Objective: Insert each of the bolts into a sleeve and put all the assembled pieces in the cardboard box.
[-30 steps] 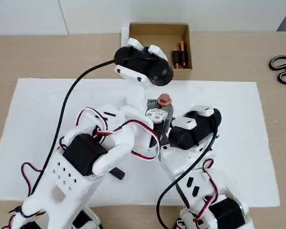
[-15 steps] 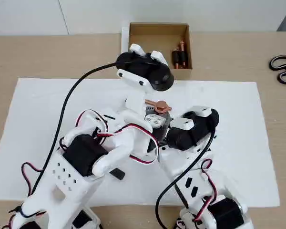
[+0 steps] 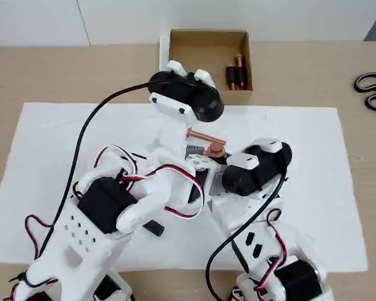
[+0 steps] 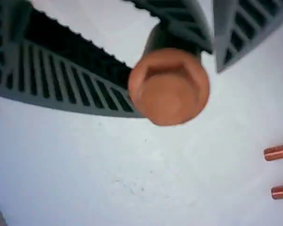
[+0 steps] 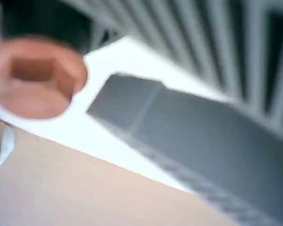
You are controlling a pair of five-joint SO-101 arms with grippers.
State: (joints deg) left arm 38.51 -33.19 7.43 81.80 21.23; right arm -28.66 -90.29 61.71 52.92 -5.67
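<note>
- The bolt is smooth copper. Its round head has a 6-sided recess, and a dark round body shows just behind the head.
- The left claw is open around it. Its 2 dark grey jaws, ribbed like gratings, stand apart.
- In the high view a thin copper shaft lies nearly level between the 2 claws, just beside the left claw's black motor housing.
- The right claw has a black motor and a white shell and sits just beside the bolt. I cannot tell whether it is open or closed.
- 2 loose copper shafts lie on the paper, near the left claw but apart from it.
- A matte white paper sheet lies under both claws on a tan table.
- The cardboard box, brown and open-topped, stands just beyond the left claw.
- Inside it the assembled pieces, black sleeves with copper ends, rest against 1 wall.
- Black-handled scissors lie well apart from both claws, on the right claw's side.
</note>
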